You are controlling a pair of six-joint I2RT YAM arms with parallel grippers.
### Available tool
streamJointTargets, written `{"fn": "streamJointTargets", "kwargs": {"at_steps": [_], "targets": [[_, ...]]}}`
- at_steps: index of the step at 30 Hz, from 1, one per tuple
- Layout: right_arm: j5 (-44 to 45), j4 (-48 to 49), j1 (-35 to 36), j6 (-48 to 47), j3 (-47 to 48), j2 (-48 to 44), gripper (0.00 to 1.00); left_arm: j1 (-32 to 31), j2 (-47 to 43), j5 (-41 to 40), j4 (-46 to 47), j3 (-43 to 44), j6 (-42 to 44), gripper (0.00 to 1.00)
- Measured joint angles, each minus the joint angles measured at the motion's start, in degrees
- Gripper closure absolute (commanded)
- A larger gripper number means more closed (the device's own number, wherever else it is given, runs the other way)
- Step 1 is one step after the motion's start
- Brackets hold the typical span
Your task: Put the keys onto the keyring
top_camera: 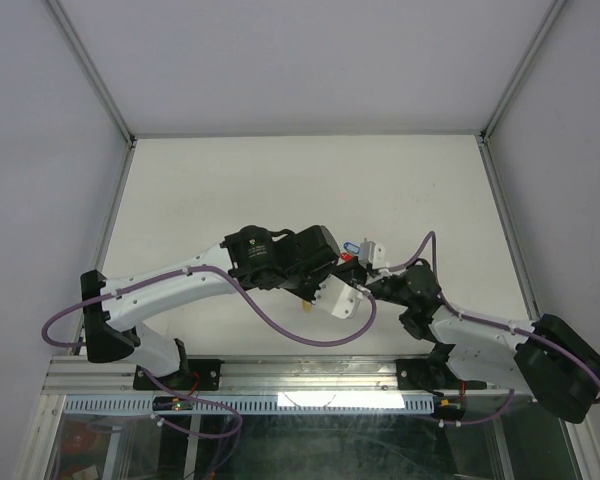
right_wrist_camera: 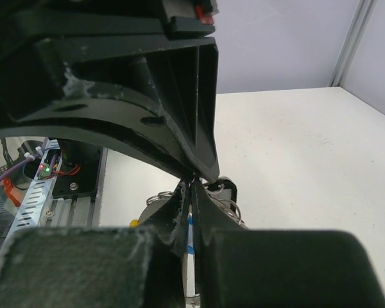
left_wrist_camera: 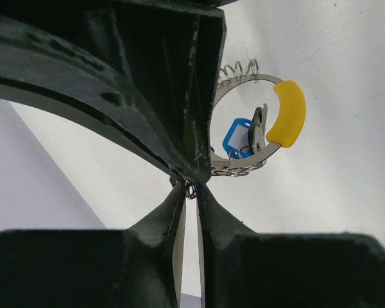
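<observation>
My left gripper is shut, its tips pinching a small wire loop at the edge of the keyring. The keyring is a silvery ring with spring-like coils and a yellow arc, held above the table. A key with a blue tag hangs inside it. My right gripper is shut tip to tip against the left one; I cannot tell what it pinches. Behind it show a coil of the keyring and a blue strip. In the top view both grippers meet by blue and red tags.
The white table stretches away behind the arms, closed in by pale walls and aluminium corner posts. A metal rail with the arm bases and purple cables runs along the near edge.
</observation>
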Motion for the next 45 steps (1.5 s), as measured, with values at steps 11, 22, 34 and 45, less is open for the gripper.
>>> {"fn": "streamJointTargets", "kwargs": {"at_steps": [11, 22, 34, 45], "targets": [[0.66, 0.28, -0.11, 0.02, -1.46, -4.74, 1.0, -0.02, -18.01, 2.19, 10.27, -13.2, -3.23, 0.75], [0.72, 4.98, -0.11, 1.31, -2.91, -7.15, 1.0, -0.02, -37.59, 6.32, 38.97, -37.24, -12.81, 0.7], [1.99, 8.2, -0.11, 3.04, -5.4, -10.58, 1.0, -0.02, -43.15, 0.26, 67.3, -50.56, -28.48, 0.38], [10.14, -38.34, -0.11, -12.5, 5.6, -24.74, 1.0, 11.87, -41.55, -7.41, 70.03, -50.53, -47.47, 0.23]]}}
